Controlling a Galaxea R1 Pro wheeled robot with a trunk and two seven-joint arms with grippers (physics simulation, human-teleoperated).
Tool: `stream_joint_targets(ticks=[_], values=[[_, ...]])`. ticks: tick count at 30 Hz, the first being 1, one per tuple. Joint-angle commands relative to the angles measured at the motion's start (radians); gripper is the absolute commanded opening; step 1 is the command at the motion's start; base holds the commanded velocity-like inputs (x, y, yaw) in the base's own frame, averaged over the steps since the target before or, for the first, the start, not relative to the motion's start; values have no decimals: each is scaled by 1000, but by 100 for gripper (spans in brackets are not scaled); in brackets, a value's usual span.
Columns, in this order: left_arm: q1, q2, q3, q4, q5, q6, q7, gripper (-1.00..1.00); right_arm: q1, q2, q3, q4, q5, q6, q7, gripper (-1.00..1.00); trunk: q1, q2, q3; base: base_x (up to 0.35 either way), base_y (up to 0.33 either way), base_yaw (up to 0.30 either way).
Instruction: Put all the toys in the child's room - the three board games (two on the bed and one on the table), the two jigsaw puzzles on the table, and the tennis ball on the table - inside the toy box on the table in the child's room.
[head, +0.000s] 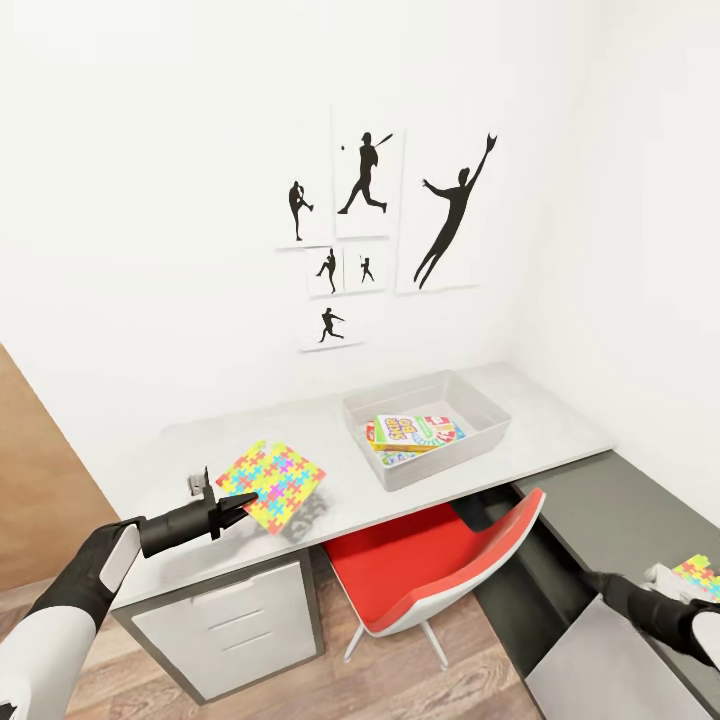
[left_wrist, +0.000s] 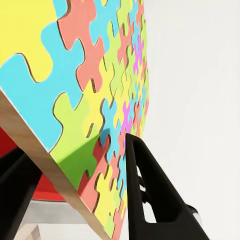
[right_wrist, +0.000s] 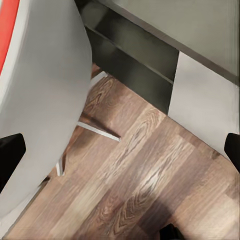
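Note:
My left gripper (head: 237, 502) is shut on one corner of a jigsaw puzzle (head: 274, 482), a flat square of yellow, pink, blue and green pieces. It hangs tilted just over the pale table (head: 560, 425), with its shadow beneath. In the left wrist view the jigsaw puzzle (left_wrist: 75, 90) sits between the two black fingers (left_wrist: 150, 195). The grey toy box (head: 480, 440) stands on the table to the right and holds a stack of board games (head: 414, 434), Skip-Bo on top. A second jigsaw puzzle (head: 702, 575) lies on the dark lower section beside my open right gripper (head: 592, 578). The bed and tennis ball are out of view.
A red chair (head: 425, 565) is pushed half under the table between my arms, with its white legs (right_wrist: 97, 130) over the wood floor (right_wrist: 150, 185). White drawers (head: 235, 625) sit under the left end. Baseball silhouettes (head: 365, 215) hang on the wall behind.

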Motion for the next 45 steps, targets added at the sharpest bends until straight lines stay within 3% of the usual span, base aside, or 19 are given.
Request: stream_joint_targets(ticks=[1,10,17,20,29,31,34,39,42,45], values=[[-1,0,1,0,-1,4,-3,-100,-1,0,-15,-2,-11,13,-10,100,1,-2,-2,0,0,0],[-1,0,1,0,-1,4,-2,-100,-1,1,-120,-4,-19,57,1,100,1,-2,-2,0,0,0],[-1,-1,1,0,-1,4,-2,-100,-27,-1,-160,-69,-98,72,24,100,1,-2,-2,0,0,0],[-1,-1,1,0,-1,4,-3,-100,-77,-3,-163,-84,-111,101,26,100,1,-2,-2,0,0,0],[-1,0,2,0,-1,4,-5,-100,-353,4,-154,-56,-115,278,19,100,1,-2,-2,0,0,0],[-1,0,2,0,-1,4,-5,-100,-404,6,-146,-25,-115,301,17,100,1,-2,-2,0,0,0],[-1,0,1,0,-1,4,-5,-100,-473,7,-99,33,-114,315,9,100,1,-2,-2,0,0,0],[-1,0,2,0,-1,4,-5,-100,-543,7,59,73,-110,320,-19,100,1,-2,-2,0,0,0],[-1,0,2,0,-1,4,-5,-100,-556,10,87,82,-110,320,-24,100,1,-2,-2,0,0,0],[-1,0,2,0,-1,4,-5,-100,-635,31,102,123,-110,319,-33,100,1,-2,-2,0,0,0]])
